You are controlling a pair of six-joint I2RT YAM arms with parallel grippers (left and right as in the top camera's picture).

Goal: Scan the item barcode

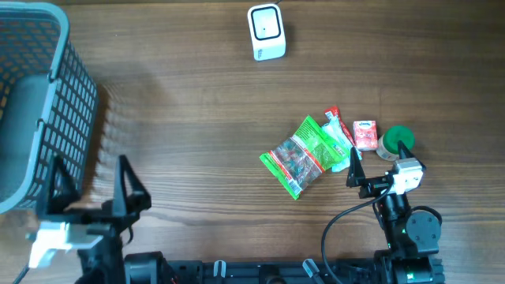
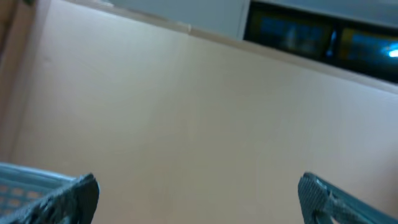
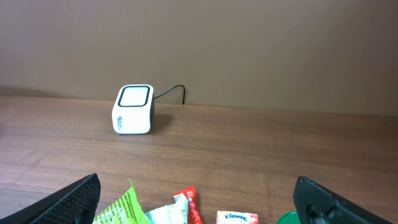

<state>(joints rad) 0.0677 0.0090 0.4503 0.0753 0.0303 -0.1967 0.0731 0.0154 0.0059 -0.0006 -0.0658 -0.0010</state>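
A white barcode scanner (image 1: 266, 31) with a dark window stands at the far middle of the wooden table; the right wrist view shows the scanner (image 3: 134, 109) ahead and to the left. A cluster of items lies at the right: a green snack bag (image 1: 304, 154), a red-and-white packet (image 1: 338, 126), a small Kleenex pack (image 1: 364, 134) and a green-lidded round tub (image 1: 394, 142). My right gripper (image 1: 380, 160) hovers open just near of the cluster, holding nothing (image 3: 196, 190). My left gripper (image 1: 91, 185) stands open and empty at the near left (image 2: 199, 193).
A grey mesh basket (image 1: 39, 102) fills the left edge of the table, right beside the left gripper; its rim (image 2: 25, 183) shows in the left wrist view. The scanner's cable runs off behind it toward the wall.
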